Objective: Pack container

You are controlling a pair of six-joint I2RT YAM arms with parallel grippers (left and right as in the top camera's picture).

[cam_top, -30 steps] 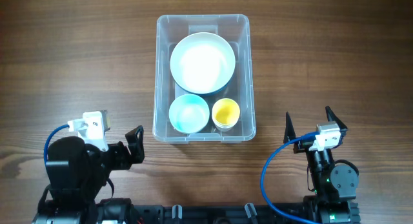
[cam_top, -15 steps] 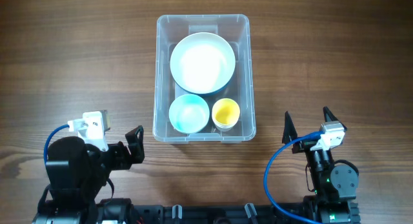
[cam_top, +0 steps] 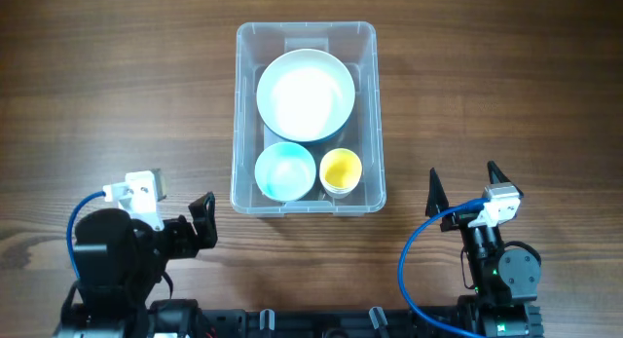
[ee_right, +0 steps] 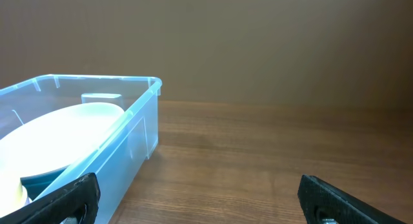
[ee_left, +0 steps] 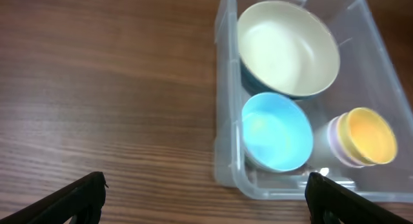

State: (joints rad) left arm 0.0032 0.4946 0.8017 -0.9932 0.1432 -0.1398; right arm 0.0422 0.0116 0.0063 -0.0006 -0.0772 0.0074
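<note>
Left hand [ee_left: 206, 185] slightly lower; clear container [cam_top: 371, 114]

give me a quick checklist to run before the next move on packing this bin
1. Left tool open, holding nothing: ok.
2. Right tool open, holding nothing: ok.
3. Both tools apart from the clear rectangular plastic container: ok.
4. Large white round bowl, light blue bowl and yellow cup all inside the container: ok.
5. Container sitting flat on the brown wooden table: ok.
</note>
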